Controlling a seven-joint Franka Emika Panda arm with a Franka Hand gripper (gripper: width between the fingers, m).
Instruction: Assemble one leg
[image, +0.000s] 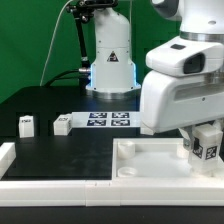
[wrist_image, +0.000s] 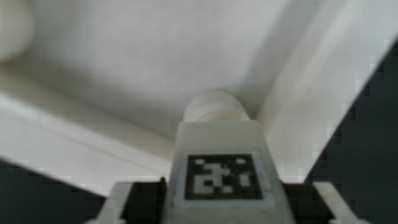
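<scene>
Closest to the wrist camera is the leg (wrist_image: 221, 150), a stubby white block with a black-and-white tag on its facing side; the rounded piece at its far end is the panel's corner socket. The gripper (wrist_image: 219, 205) is clamped on it, with a finger (wrist_image: 135, 204) against each flank. Past the leg lies the white panel (wrist_image: 125, 70), where a raised rim meets the flat floor in an inner corner; the leg points into that corner, though I cannot tell whether it touches. In the lower right of the exterior view, the gripper (image: 205, 150) holds the leg (image: 210, 150) upright over the right-hand part of the panel (image: 150, 160), which spreads across the bottom of the frame on the black table (image: 50, 105). The arm's bulky white wrist (image: 185, 85) fills the right side above it. At mid-left of the frame two loose legs stand on the table, one (image: 27, 125) well out toward the left edge and the other (image: 62, 124) just beside the marker board (image: 108, 120), which lies flat at centre with its tags up. Behind the board, at upper centre, rises the arm's base (image: 110, 55).
</scene>
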